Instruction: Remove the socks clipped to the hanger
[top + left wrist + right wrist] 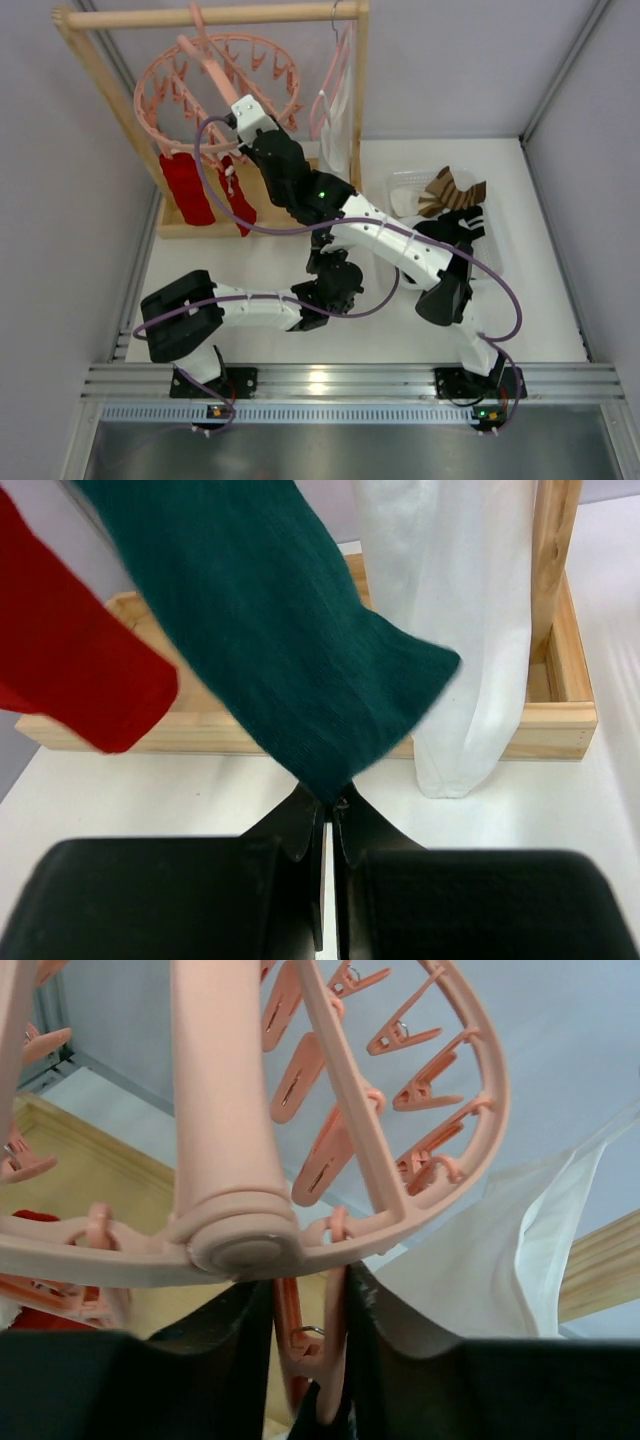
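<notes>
**Top external view.** The round pink hanger hangs from the wooden frame at 11 o'clock. Two red socks are clipped to it on the near side. A white cloth hangs at the rail's right end. The right arm crosses the table diagonally, and the right gripper sits at the ring's near rim. The left arm reaches towards 2 o'clock, its wrist partly under the right arm. At 3 o'clock a clear bin holds a brown striped sock and a black sock.

**Left wrist view.** The left gripper is pinched closed on the lower tip of a dark teal sock, which hangs slanted from 12 o'clock. A red sock is at 9 o'clock, the white cloth at 2 o'clock, and the frame's base behind.

**Right wrist view.** The hanger's hub and ring fill the view from below. At 6 o'clock the right gripper's fingers appear to press on both sides of a clip peg under the ring, so this claw looks closed on the peg.
</notes>
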Robot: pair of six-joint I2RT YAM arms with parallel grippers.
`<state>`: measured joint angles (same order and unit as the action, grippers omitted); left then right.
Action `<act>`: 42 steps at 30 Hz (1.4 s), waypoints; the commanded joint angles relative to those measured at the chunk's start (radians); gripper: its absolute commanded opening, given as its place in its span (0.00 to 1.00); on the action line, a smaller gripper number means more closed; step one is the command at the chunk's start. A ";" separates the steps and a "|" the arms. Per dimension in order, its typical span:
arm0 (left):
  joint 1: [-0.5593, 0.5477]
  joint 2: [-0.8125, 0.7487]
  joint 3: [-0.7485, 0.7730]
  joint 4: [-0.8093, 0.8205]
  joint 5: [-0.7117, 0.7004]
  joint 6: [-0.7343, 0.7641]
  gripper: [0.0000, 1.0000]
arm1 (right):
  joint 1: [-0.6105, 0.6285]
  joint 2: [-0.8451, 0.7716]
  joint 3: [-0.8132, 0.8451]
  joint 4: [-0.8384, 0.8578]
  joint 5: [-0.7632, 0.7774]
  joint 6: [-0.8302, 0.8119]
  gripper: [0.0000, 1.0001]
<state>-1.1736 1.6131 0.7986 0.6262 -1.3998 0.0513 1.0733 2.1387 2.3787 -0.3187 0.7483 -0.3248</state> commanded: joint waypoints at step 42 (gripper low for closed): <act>-0.372 -0.082 0.270 -0.172 0.619 -0.013 0.00 | 0.033 -1.368 -0.993 -0.330 0.009 0.438 0.99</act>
<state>-1.6093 1.4647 0.9314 0.5362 -0.9173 0.0326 1.1099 0.8513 1.4094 -0.5568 0.6147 0.0555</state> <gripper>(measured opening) 0.015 0.993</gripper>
